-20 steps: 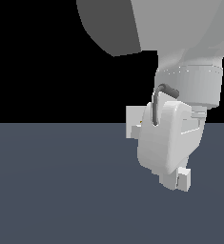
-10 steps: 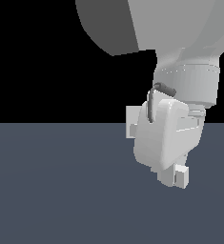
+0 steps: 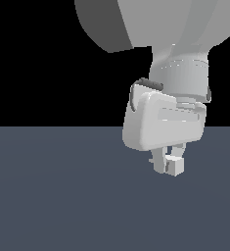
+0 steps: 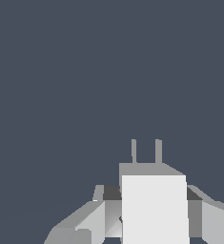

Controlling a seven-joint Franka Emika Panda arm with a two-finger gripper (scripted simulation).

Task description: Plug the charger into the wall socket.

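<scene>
A flat slate-grey floor [image 3: 57, 196] under a black backdrop [image 3: 38, 63].

Since the earlier pictures the gripper [image 3: 169, 162] turns about its own axis: its broad housing, a second ago seen edge-on and narrow, now shows its wide face in the exterior view. Its fingers [image 3: 158, 161] now sit closer under the housing and point less toward the exterior view's right. The charger [image 3: 175, 165] swings round with them, still pinched between the fingers. The socket, which earlier peeked out beside the housing on the exterior view's left, is now hidden behind the gripper, with no part of it showing
</scene>
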